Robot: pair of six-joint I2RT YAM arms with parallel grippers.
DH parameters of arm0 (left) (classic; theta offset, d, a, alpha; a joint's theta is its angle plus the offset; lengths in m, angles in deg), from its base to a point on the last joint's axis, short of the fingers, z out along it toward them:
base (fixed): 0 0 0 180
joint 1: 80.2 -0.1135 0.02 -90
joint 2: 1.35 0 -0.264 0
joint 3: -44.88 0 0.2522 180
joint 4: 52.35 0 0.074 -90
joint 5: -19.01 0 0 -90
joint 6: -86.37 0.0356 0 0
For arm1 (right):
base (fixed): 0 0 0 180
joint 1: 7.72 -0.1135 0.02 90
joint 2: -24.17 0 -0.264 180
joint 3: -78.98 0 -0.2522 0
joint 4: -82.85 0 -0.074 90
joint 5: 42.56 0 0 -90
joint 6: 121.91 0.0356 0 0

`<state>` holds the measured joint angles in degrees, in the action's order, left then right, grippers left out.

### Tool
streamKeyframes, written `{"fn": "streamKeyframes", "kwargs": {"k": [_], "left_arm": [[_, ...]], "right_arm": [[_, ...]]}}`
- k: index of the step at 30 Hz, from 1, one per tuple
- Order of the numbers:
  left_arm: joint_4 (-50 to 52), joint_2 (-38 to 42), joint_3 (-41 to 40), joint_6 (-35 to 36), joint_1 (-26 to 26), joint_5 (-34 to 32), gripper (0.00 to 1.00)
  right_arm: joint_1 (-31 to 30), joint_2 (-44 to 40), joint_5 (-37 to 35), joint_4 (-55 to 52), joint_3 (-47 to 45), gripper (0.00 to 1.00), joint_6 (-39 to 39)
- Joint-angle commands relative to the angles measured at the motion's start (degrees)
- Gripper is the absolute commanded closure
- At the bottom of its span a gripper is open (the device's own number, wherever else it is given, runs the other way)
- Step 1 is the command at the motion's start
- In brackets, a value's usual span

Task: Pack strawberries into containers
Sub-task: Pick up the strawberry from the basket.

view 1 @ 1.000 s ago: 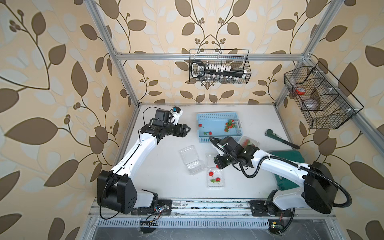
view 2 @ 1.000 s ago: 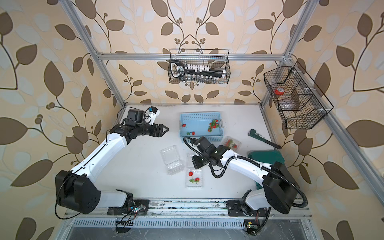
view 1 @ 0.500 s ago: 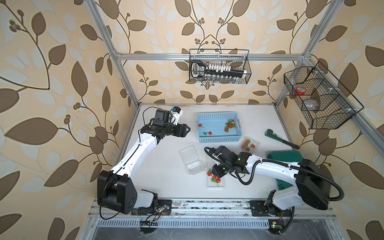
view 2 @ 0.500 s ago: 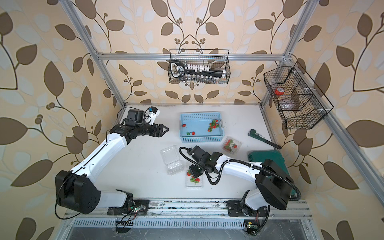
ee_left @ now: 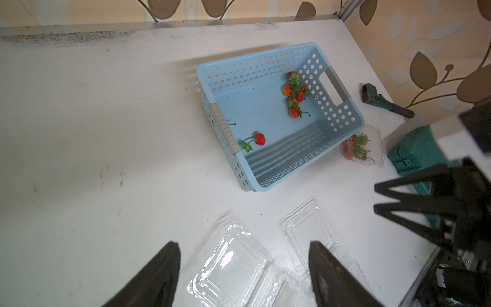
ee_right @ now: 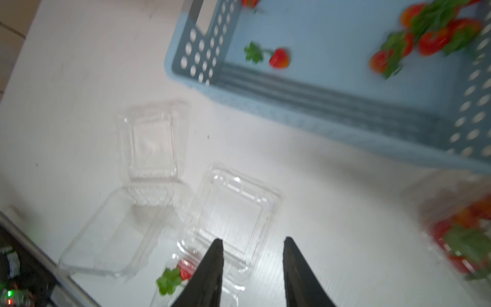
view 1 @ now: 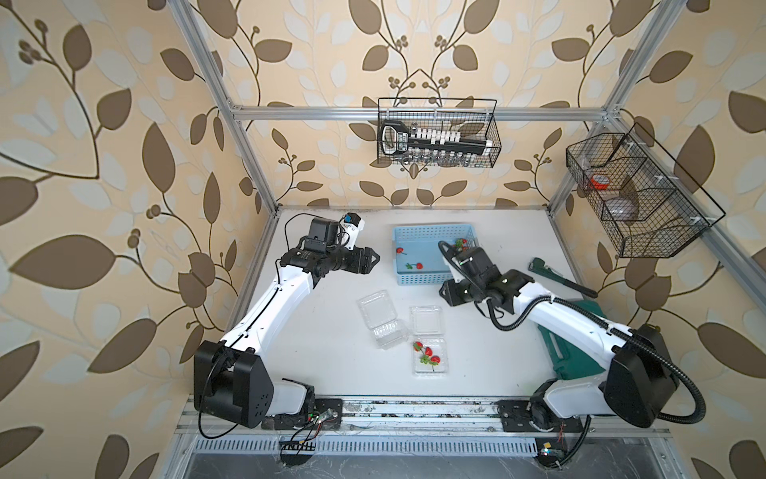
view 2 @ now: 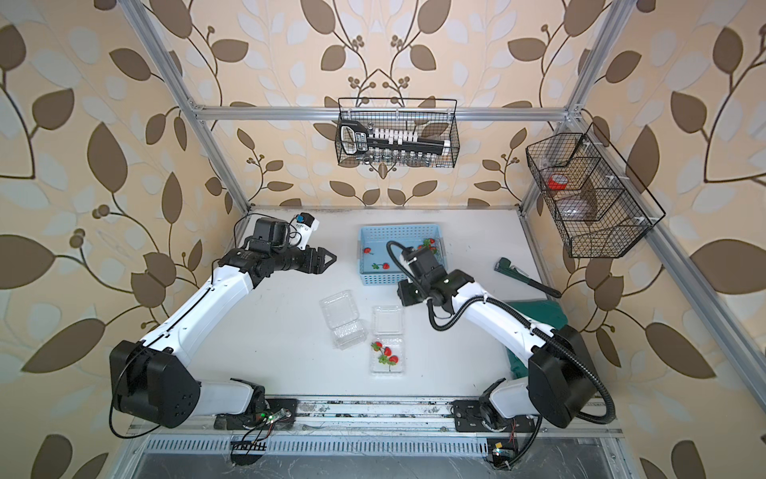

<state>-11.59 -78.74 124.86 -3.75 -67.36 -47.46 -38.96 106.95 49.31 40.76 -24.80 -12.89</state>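
Two clear containers lie open at mid-table: an empty one (view 1: 380, 319) and one (view 1: 431, 356) holding three strawberries (view 1: 427, 352). A third container (ee_left: 362, 146) with berries sits beside the basket's right end and is hidden under my right arm in both top views. More strawberries (view 1: 418, 265) lie in the light blue basket (view 1: 431, 275). My left gripper (view 1: 373, 261) hovers open and empty left of the basket. My right gripper (view 1: 445, 292) hangs open and empty by the middle of the basket's near side, above the table behind the filled container's lid (ee_right: 233, 212).
A dark wrench (view 1: 559, 280) lies at the right edge of the table. A green case (view 1: 580, 352) sits under my right arm. Two black wire baskets (view 1: 437, 132) hang on the back and right walls above the table.
My right gripper dipped over the container with berries, opened there, and has since drawn back up toward the basket. The left arm has stayed where it was.
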Motion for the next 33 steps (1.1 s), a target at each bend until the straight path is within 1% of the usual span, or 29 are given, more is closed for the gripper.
{"fn": "streamKeyframes", "kwargs": {"k": [1,4,5,9,11,14,20,27,30,33], "left_arm": [[0.02,1.53,-0.21,0.79,0.61,0.19,0.22],[-0.02,1.13,-0.13,0.78,0.61,0.37,0.22],[0.03,1.07,-0.12,0.71,0.62,0.38,0.22],[0.02,1.27,-0.16,0.80,0.61,0.33,0.22],[-0.02,1.47,-0.21,0.83,0.61,0.29,0.22],[-0.13,1.33,-0.30,0.83,0.61,0.46,0.22],[-0.17,1.31,-0.21,0.78,0.61,0.73,0.22],[-0.16,1.46,-0.20,0.93,0.61,0.74,0.22],[-0.19,1.46,-0.21,0.91,0.61,0.73,0.22],[-0.10,1.50,-0.21,0.93,0.61,0.73,0.22]], "right_arm": [[3.47,6.41,1.36,-0.68,7.09,0.59,-2.95],[5.52,15.49,4.14,-1.07,15.42,0.56,-4.00],[6.00,19.40,5.16,-3.32,19.50,0.55,-4.69],[6.04,32.62,6.01,-9.21,32.15,0.53,-11.09],[6.16,38.10,5.17,-11.31,37.53,0.53,-13.17],[5.85,44.07,6.78,-13.97,44.42,0.52,-15.44],[3.95,48.93,6.08,-16.40,50.45,0.50,-21.22],[0.84,51.25,0.92,-17.66,52.08,0.50,-30.34],[0.01,51.89,-1.59,-17.54,52.81,0.49,-33.09],[-0.05,54.05,-2.98,-18.70,55.47,0.49,-34.02]]}}
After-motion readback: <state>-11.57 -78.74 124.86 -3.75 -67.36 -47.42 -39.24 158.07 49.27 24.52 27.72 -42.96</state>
